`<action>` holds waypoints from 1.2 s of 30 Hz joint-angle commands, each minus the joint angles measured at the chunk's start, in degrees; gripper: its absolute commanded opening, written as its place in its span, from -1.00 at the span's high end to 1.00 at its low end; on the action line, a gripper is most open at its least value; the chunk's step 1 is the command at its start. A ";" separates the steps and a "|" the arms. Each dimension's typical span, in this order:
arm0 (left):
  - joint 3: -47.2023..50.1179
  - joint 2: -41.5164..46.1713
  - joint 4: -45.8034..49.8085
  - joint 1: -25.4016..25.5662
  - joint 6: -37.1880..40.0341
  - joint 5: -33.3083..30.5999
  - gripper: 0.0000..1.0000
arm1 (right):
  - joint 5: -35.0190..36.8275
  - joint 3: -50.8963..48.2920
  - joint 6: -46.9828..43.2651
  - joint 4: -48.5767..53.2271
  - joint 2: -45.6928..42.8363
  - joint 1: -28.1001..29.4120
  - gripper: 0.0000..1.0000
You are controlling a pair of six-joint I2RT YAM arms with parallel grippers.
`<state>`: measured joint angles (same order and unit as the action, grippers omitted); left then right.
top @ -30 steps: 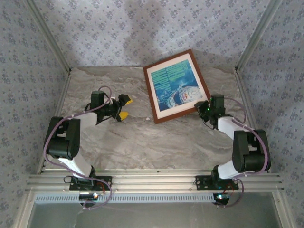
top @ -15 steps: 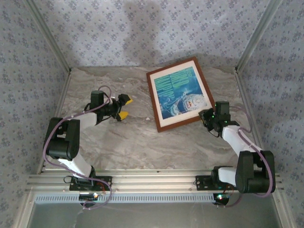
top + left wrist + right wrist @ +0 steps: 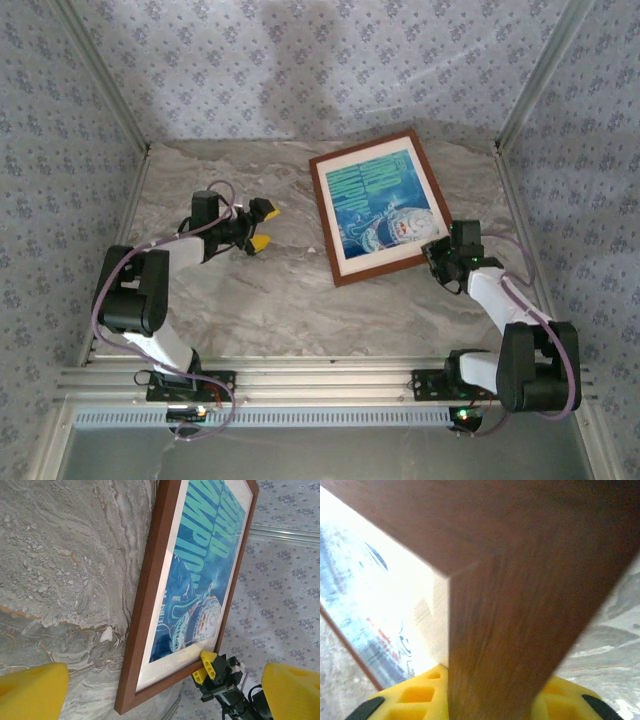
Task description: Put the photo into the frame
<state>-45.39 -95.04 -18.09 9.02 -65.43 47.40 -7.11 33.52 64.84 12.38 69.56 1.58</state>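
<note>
Right wrist view: frame corner is seen inside right gripper, grasp cannot be told; left gripper is released.

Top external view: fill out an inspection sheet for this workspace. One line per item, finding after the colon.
Surface: marbled grey table, bare around the frame.
Job's things: frame lies right of centre, skewed to the table edges; the photo shows inside it, bordered by a cream mat.
Clutter: nothing seen.
Grippers: left gripper open, apart from the frame on its left; right gripper at the frame's near right corner, the corner between its fingers, clamping not clear.
Cables: purple cables loop along both arms, none across the frame.
Surroundings: patterned fabric walls on three sides; aluminium rail at the near edge carries the arm bases.
</note>
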 commanded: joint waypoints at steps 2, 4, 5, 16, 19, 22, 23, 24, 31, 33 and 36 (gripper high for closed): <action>0.20 -0.49 -0.88 -0.37 1.17 1.56 -0.97 | 13.24 -1.54 0.68 11.06 1.78 0.12 0.27; 0.14 -0.64 -0.97 -0.35 1.05 1.55 -0.97 | 13.90 -1.14 0.89 11.48 1.99 0.35 0.20; 0.12 -0.69 -0.93 -0.37 1.01 1.64 -0.97 | 14.17 -1.18 1.09 11.61 2.07 0.48 0.16; -0.30 -1.20 -0.97 -0.45 1.20 2.04 -0.97 | 14.90 0.72 -1.49 14.24 1.94 0.65 -0.06; -0.47 -1.45 -0.98 -0.42 1.24 2.01 -0.97 | 14.49 1.03 -2.21 14.66 1.85 1.00 -0.22; -0.65 -1.63 -1.08 -0.47 1.15 2.05 -0.97 | 14.27 0.24 -0.63 13.31 1.87 1.70 -0.26; -0.67 -1.67 -1.08 -0.42 1.12 2.08 -0.97 | 14.61 0.23 -0.10 13.18 2.05 2.12 -0.26; -0.60 -1.64 -1.08 -0.42 1.12 2.09 -0.97 | 15.02 0.42 0.26 12.99 2.28 2.73 -0.26; -0.30 -1.55 -1.34 -0.47 1.00 2.03 -0.97 | 16.68 2.07 3.74 12.48 5.66 8.53 -0.25; -0.14 -1.37 -1.36 -0.46 1.04 2.00 -0.97 | 16.89 2.08 4.57 11.70 7.12 9.51 -0.25; -0.05 -1.20 -1.26 -0.49 1.10 2.13 -0.97 | 16.39 2.81 4.07 10.55 9.86 9.90 -0.19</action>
<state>-45.39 -96.47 -18.22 9.02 -65.43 48.27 8.62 35.14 67.09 24.32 76.90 10.92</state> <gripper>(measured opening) 0.985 0.602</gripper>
